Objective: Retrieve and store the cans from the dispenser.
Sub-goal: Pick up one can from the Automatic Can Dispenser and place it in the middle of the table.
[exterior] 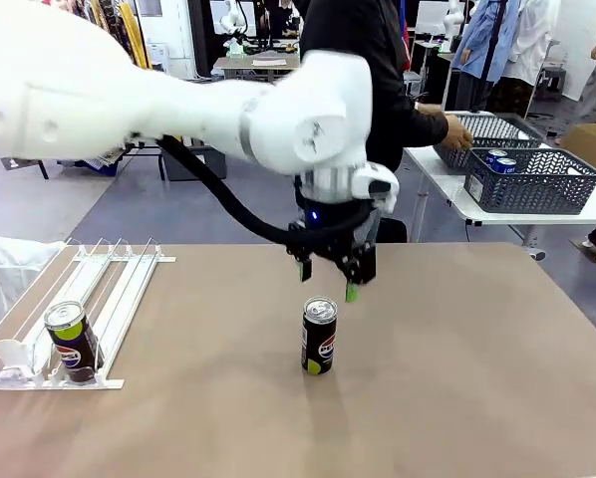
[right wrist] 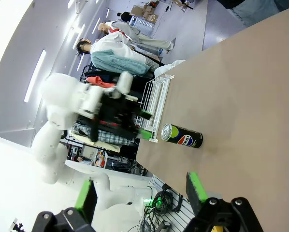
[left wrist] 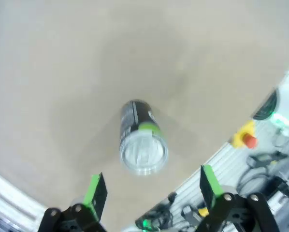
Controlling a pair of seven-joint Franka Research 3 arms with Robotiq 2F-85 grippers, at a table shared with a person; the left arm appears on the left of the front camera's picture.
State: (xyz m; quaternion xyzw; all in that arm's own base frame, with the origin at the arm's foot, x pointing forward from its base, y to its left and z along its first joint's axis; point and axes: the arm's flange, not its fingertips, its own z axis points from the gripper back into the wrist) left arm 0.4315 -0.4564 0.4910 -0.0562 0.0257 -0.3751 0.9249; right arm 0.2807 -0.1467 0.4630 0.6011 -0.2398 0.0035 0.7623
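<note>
**Left hand** [exterior: 328, 281]: fingers apart, nothing clamped. The hand hangs directly above the black can [exterior: 319, 337] with its pads pointing down and its fingertips clear of the silver top. In the left wrist view the green pads [left wrist: 95, 192] stand on either side of the can's rim, with open space on both sides.

**Black can:** upright on the table [exterior: 457, 378], straight below the left hand and touching neither finger. The body is dark, with a green band near the top and a round red-and-blue mark.

**Dispenser** [exterior: 139, 284]: a white sloped rack with wire lane dividers. It rests on the table, well to the left of the left hand. A second black can [exterior: 71, 342] sits tilted in a lane at the rack's low near end, by the clear end stops.

**Right hand** [right wrist: 140, 192]: fingers apart, nothing between them. The upright black can stands well ahead of this hand.

**Beyond the left hand:** a person stands at a separate white table past the far edge. The person's hand [exterior: 459, 132] is on the far grey basket [exterior: 497, 127]. The nearer grey basket [exterior: 537, 189] holds blue cans [exterior: 497, 159].
</note>
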